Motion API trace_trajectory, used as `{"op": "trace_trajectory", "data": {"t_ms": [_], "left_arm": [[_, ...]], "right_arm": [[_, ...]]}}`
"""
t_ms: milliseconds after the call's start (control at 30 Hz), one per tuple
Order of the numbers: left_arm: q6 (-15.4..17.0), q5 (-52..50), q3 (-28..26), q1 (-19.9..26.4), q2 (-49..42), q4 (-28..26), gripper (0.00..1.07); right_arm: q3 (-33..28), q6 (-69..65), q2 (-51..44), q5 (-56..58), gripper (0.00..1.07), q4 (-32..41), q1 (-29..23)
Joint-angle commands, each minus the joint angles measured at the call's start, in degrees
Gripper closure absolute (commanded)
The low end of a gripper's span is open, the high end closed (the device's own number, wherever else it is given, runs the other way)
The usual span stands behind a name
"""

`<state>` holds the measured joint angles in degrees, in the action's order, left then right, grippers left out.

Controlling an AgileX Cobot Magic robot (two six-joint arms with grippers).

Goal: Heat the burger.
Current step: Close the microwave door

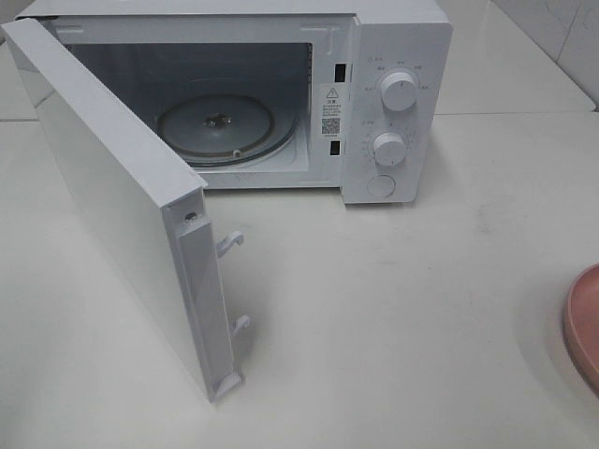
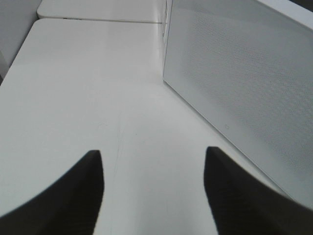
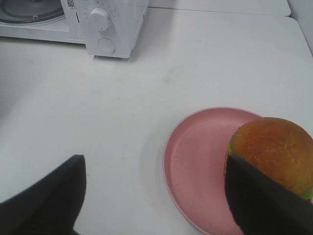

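Observation:
The burger, a glossy brown bun with a green lettuce edge, sits on the round pink plate in the right wrist view. My right gripper hovers open above the table; one dark finger covers the burger's near side, and nothing lies between the fingers but table and plate rim. In the high view only a sliver of the pink plate shows at the right edge, and the burger is out of frame there. My left gripper is open and empty over bare table, beside the microwave door.
The white microwave stands at the back with its door swung wide open toward the front left. Its glass turntable holds nothing. Two knobs and a button are on its right panel.

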<state>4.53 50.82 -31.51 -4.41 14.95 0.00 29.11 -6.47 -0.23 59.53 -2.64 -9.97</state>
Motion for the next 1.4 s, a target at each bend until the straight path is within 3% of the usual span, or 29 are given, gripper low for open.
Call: {"op": "trace_trajectory", "data": {"t_ms": [33, 67, 100, 133, 167, 200, 267, 333, 533, 600, 933, 1067, 1233, 1333, 1367, 1400], "left_arm": [[0.5, -3.2, -0.3, 0.1, 4.0, 0.0, 0.75], [0.5, -3.2, -0.3, 0.1, 4.0, 0.0, 0.75], [0.5, -5.2, -0.3, 0.1, 6.5, 0.0, 0.91], [0.5, -6.4, -0.3, 0.1, 8.0, 0.0, 1.0], [0.5, -6.4, -0.3, 0.1, 8.0, 0.0, 1.0], [0.1, -9.9, -0.3, 0.1, 10.7, 0.0, 1.07], [-0.2, -12.1, -0.3, 0.1, 12.0, 0.0, 1.07], [-1.4, -21.3, -0.3, 0.1, 16.8, -1.2, 1.07], [-2.0, -28.2, -0.3, 0.1, 21.6, -2.1, 1.07], [-2.2, -35.5, 2.3, 0.0, 26.8, -2.1, 1.07], [-2.2, -60.8, 13.7, -2.2, 34.8, -2.3, 1.07], [-1.4, -76.0, 19.0, -5.4, 39.4, 0.0, 1.07], [-0.8, -83.1, 20.7, -6.4, 43.6, 4.8, 1.07], [1.7, -85.6, 20.7, -6.4, 46.8, 8.8, 1.07], [4.9, -87.6, 20.7, -6.4, 49.0, 11.2, 1.07], [4.9, -87.6, 20.7, -6.4, 49.0, 11.2, 1.07]], "right_arm": [[-0.1, 0.5, -1.4, 0.0, 0.32, 0.2, 0.3], [-0.1, 0.5, -1.4, 0.0, 0.32, 0.2, 0.3], [-0.1, 0.5, -1.4, 0.0, 0.32, 0.2, 0.3], [-0.1, 0.5, -1.4, 0.0, 0.32, 0.2, 0.3], [-0.1, 0.5, -1.4, 0.0, 0.32, 0.2, 0.3], [-0.1, 0.5, -1.4, 0.0, 0.32, 0.2, 0.3], [-0.1, 0.5, -1.4, 0.0, 0.32, 0.2, 0.3], [-0.1, 0.5, -1.4, 0.0, 0.32, 0.2, 0.3], [-0.1, 0.5, -1.4, 0.0, 0.32, 0.2, 0.3], [-0.1, 0.5, -1.4, 0.0, 0.32, 0.2, 0.3], [-0.1, 0.5, -1.4, 0.0, 0.32, 0.2, 0.3], [-0.1, 0.5, -1.4, 0.0, 0.32, 0.2, 0.3], [-0.1, 0.5, -1.4, 0.0, 0.32, 0.2, 0.3], [-0.1, 0.5, -1.4, 0.0, 0.32, 0.2, 0.3], [-0.1, 0.5, -1.4, 0.0, 0.32, 0.2, 0.3], [-0.1, 0.5, -1.4, 0.0, 0.32, 0.2, 0.3]]}}
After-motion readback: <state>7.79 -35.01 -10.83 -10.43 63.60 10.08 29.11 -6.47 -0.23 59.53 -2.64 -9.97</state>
